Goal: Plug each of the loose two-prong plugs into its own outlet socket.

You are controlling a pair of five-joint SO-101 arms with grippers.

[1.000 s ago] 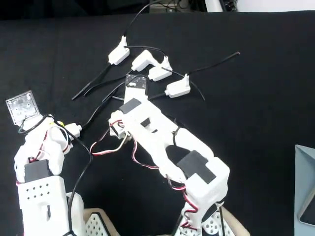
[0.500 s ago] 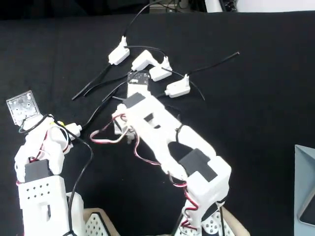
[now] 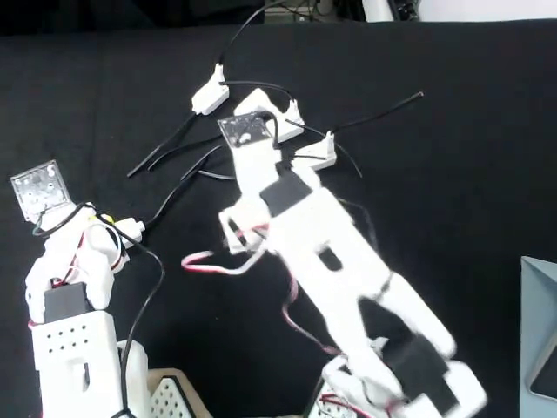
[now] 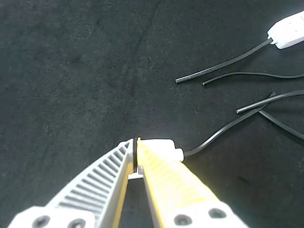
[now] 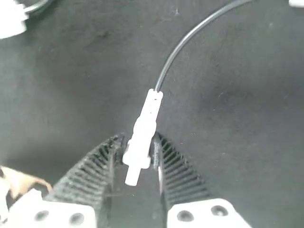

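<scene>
1. Pinching a white plug (image 4: 159, 146) tight between the fingers of the left gripper (image 4: 137, 159), close to the left edge of the tabletop (image 3: 452, 174), with its black cord (image 4: 223, 130) trailing away across the surface.
2. Clamping a second white connector (image 5: 142, 135) by its sides in the right gripper (image 5: 137, 154), over the middle of the table, with its cord curving off.
3. Lying loose near the far edge: a white connector piece (image 3: 210, 91) and another white piece (image 3: 322, 153), with black cords crossing between them.
4. Sitting at the right edge: a grey tray (image 3: 533, 331) holding something dark, too cropped to identify.
</scene>
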